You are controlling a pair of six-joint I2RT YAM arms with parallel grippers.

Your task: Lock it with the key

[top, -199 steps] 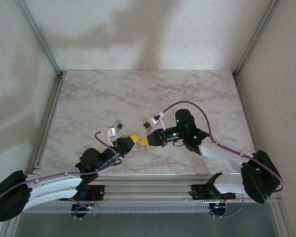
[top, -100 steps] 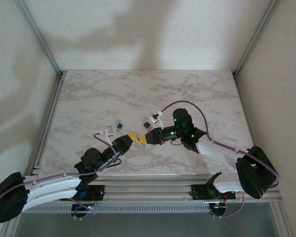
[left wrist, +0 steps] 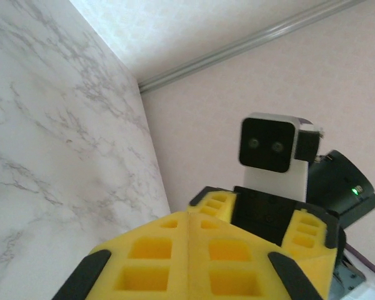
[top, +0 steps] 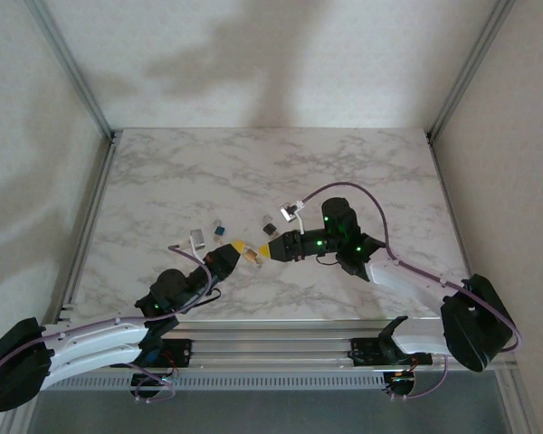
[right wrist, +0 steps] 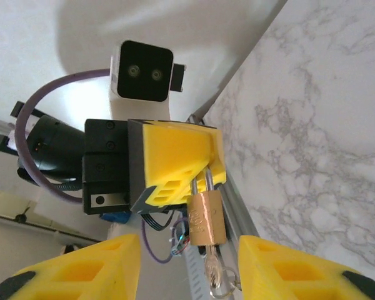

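Note:
A brass padlock hangs by its shackle from the yellow fingers of my left gripper, which is shut on it. A silver key with a ring sticks out of the lock's bottom. My right gripper is open, its yellow pads on either side of the lock and key without touching them. From above, the left gripper and the right gripper face each other tip to tip, the padlock between them. In the left wrist view my left gripper has its pads pressed together and the lock is hidden.
Small loose pieces lie on the marble table just beyond the grippers: a blue bit and a dark bit. Aluminium rails run along the near edge.
My right gripper has opened, let go of the key and drawn back slightly to the right. The left gripper still holds the padlock and has shifted a little away from me.

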